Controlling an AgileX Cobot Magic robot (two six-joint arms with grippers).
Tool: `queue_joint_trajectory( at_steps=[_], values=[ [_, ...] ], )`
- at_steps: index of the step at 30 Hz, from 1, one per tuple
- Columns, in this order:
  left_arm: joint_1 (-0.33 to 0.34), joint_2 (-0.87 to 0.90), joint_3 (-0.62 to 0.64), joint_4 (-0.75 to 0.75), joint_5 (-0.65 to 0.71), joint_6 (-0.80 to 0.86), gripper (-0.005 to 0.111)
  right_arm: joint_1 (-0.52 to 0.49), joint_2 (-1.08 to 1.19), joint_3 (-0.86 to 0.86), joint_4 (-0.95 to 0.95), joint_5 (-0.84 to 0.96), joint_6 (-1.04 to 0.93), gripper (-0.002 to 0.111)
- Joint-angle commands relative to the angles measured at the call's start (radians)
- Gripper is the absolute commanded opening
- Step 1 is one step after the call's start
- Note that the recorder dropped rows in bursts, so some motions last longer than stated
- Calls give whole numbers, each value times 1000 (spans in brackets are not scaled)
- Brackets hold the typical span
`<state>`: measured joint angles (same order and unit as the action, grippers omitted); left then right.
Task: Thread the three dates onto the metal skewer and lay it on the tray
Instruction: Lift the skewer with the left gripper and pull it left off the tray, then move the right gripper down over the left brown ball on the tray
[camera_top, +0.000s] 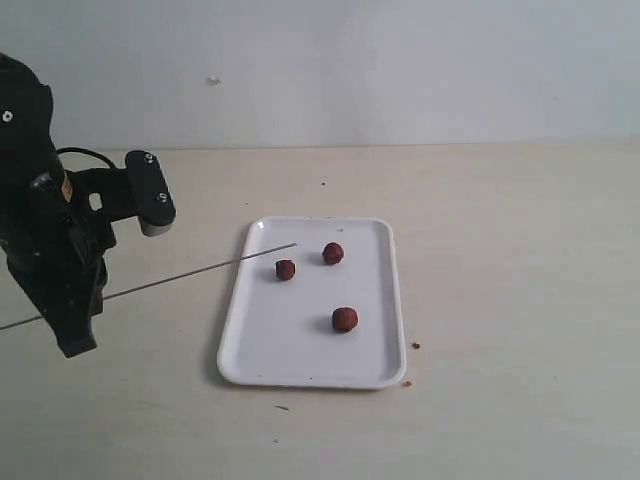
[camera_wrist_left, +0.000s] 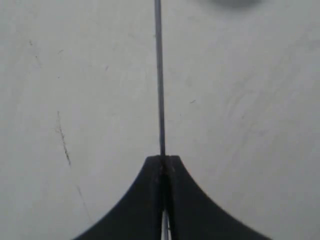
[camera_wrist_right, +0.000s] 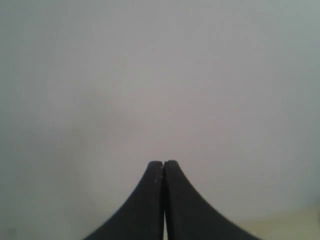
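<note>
Pinching the metal skewer (camera_top: 180, 277), your left end effector (camera_wrist_left: 162, 159) is holding it across the tray's (camera_top: 300, 368) left edge; your right end effector (camera_wrist_right: 163, 162) is sitting closed.

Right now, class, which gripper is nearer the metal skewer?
Left. The left gripper is clamped on the metal skewer itself; the right gripper, shut and empty, shows only in its wrist view, with no skewer in sight.

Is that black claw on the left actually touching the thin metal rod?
Touching. The left wrist view shows the metal skewer running straight into the seam of the left gripper, pinched between its closed jaws.
</note>
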<state>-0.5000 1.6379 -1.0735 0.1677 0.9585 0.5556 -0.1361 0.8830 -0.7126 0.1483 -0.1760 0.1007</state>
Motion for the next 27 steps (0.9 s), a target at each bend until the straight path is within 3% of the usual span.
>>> queue_joint_trajectory(
  at_steps=[1,2,4,7,9,10,13,15,18,22,27],
  values=[
    [2,1,3,-6,3,-84,0,23,370,-362,-32,598,-163,0],
    [2,1,3,-6,1,-137,0,59,526,-514,50,804,-247,0],
    [2,1,3,4,1,-142,0,118,683,-652,136,921,-358,0],
    [2,1,3,17,5,-145,0,198,843,-781,140,1033,-439,0],
    [2,1,3,58,8,-168,0,264,987,-883,136,1155,-598,2],
    [2,1,3,61,13,-170,0,273,1010,-899,136,1186,-654,5],
    [2,1,3,121,45,-165,0,311,1074,-935,134,1307,-1072,32],
    [2,1,3,135,32,-167,0,331,1075,-935,180,1339,-1308,40],
    [2,1,3,135,27,-167,0,358,1077,-935,189,1358,-1509,41],
    [16,1,3,144,39,-167,0,396,1093,-935,159,1340,-1607,41],
    [89,1,3,136,43,-167,0,443,1133,-935,159,1264,-1607,41]
  ],
)
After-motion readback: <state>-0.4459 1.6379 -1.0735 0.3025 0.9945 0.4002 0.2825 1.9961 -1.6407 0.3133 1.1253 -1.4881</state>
